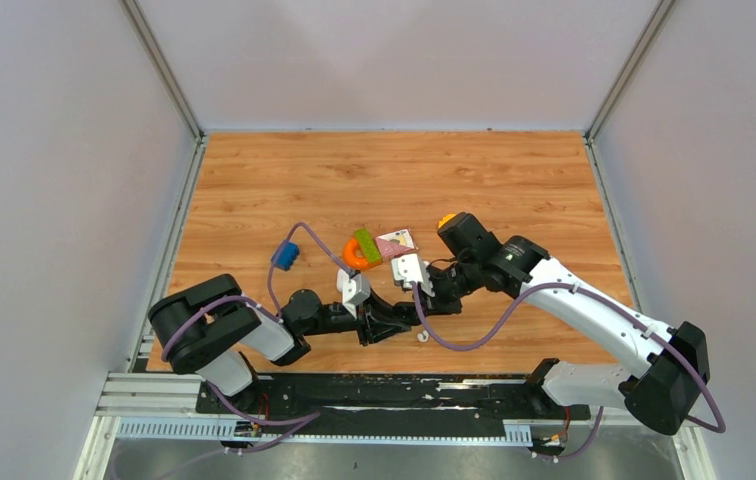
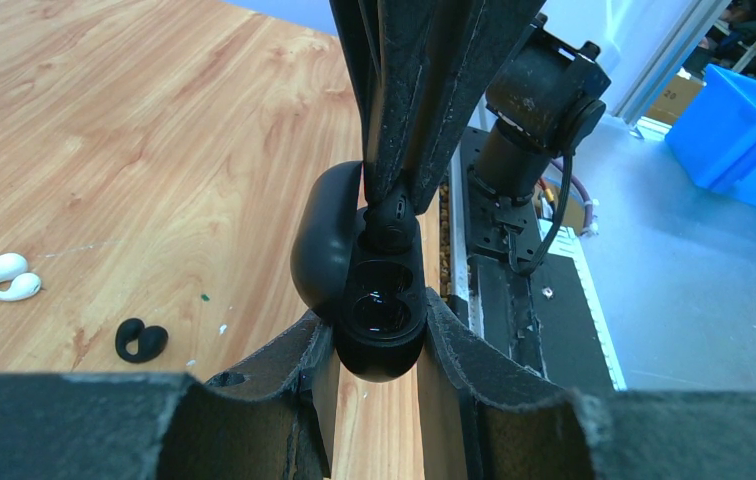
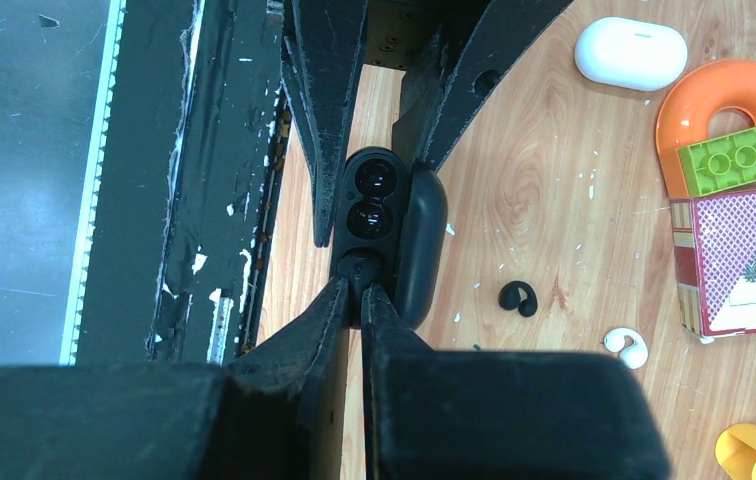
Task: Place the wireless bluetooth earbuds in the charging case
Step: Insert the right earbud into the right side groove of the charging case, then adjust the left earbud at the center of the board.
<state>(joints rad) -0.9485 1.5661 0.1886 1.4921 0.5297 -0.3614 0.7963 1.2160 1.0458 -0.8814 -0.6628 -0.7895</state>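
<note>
Two oval charging cases are in view: one black plastic case [image 2: 329,245] with its lid swung open, and one glossy white case [image 3: 631,52] lying closed on the wood-grain worktop [image 1: 404,170]. The black case is lifted off the worktop near its front edge. The left gripper [image 2: 381,315] has its jaws clenched on the sides of the case's lower half. Two round wells show in that half.

The right gripper [image 3: 357,285] meets it from the opposite side, jaws pinched nearly together on one small black rounded piece [image 2: 394,215] at the end of the case. It looks like a black earbud, though I cannot be certain.

Three more earbuds lie loose on the worktop, apart from each other: one curved black earbud [image 3: 518,298] and two curved white earbuds [image 3: 626,345].

Beyond them are one orange plastic ring [image 3: 719,85], one green studded building brick [image 3: 744,160] resting against it, and one playing-card box [image 3: 754,255] just beside the brick. One yellow rounded object [image 3: 754,455] is cut off by the frame edge. One small blue block [image 1: 285,255] sits further left.
</note>
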